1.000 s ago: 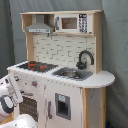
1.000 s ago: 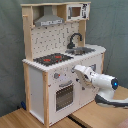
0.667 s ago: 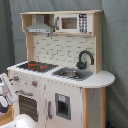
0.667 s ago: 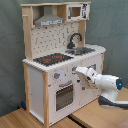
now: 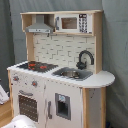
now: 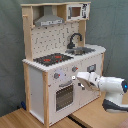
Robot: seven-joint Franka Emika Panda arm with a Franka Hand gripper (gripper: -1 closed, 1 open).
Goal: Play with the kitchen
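Fingers: cannot tell whether spread or closed; tips drawn back from the kitchen's front panel, not touching it.
Gripper [image 6: 79,78]: white, reaching in from the second exterior view's right, level with the top of the oven door [image 6: 63,96].
Arm [image 6: 111,84]: white, roughly horizontal, with a blue-marked joint near the frame edge; only a white blur shows at the bottom of the first exterior view.
Kitchen [image 5: 60,70]: tall, white and light wood, upright before a grey backdrop, filling both exterior views.
Sink [image 5: 72,74]: one metal basin, contents not discernible; one black faucet [image 5: 84,59] arching over it.
Hob [image 5: 35,65]: one, black with red rings.
Hood [image 5: 40,26]: one, grey, upper shelf.
Knobs [image 6: 56,76]: two visible in the second exterior view.
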